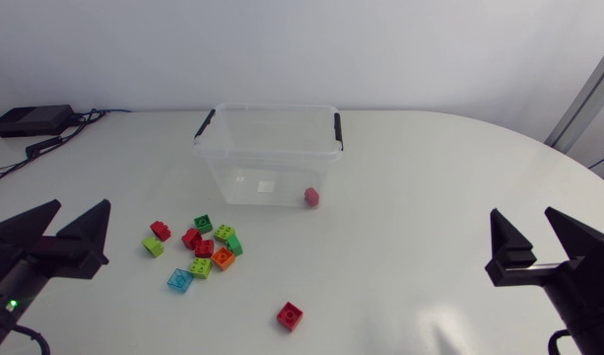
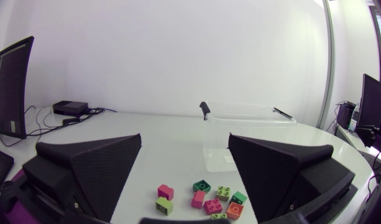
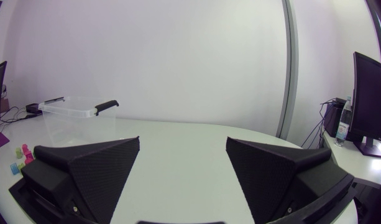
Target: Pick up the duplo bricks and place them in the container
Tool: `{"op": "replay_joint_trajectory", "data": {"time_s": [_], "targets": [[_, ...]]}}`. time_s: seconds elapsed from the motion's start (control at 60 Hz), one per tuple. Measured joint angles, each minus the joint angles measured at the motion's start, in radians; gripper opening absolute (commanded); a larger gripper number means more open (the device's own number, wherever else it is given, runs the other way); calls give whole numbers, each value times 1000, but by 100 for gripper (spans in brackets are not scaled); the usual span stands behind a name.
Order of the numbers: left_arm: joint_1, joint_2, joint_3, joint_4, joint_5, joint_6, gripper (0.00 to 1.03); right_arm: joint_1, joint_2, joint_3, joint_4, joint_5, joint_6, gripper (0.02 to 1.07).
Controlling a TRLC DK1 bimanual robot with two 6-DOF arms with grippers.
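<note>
A clear plastic container (image 1: 267, 148) with black handles stands at the table's middle back; a pink brick (image 1: 312, 197) shows through its front right corner. In front of it to the left lies a cluster of several duplo bricks (image 1: 198, 247), red, green, lime, orange and light blue. One red brick (image 1: 290, 316) lies alone nearer the front. My left gripper (image 1: 80, 209) is open at the left edge, apart from the cluster. My right gripper (image 1: 523, 215) is open at the far right. The left wrist view has the bricks (image 2: 213, 206) and container (image 2: 249, 134) ahead of the open left gripper (image 2: 185, 138). The right gripper (image 3: 183, 142) holds nothing.
A black box (image 1: 31, 120) with cables sits at the back left corner. The table's curved edge (image 1: 577, 163) runs along the right. In the right wrist view the container (image 3: 78, 121) stands far ahead, off to one side, with a few bricks (image 3: 22, 152) near it.
</note>
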Motion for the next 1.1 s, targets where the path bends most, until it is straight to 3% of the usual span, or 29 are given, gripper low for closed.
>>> {"op": "replay_joint_trajectory", "data": {"time_s": [0.133,0.35,0.5,0.65,0.85,1.1], "targets": [[-8,177,115,-27,0,-6,96,17,195,108,37,-1,0,102],[-18,486,289,-189,0,13,94,35,537,312,8,-15,5,102],[12,796,475,-318,0,145,93,90,714,422,-84,-14,40,102],[93,1088,598,-381,41,321,93,152,895,568,-296,-10,44,102],[134,1287,635,-435,87,496,91,232,1070,687,-481,-49,-103,102],[151,1442,678,-437,92,620,82,444,1243,761,-594,-52,-185,102]]}}
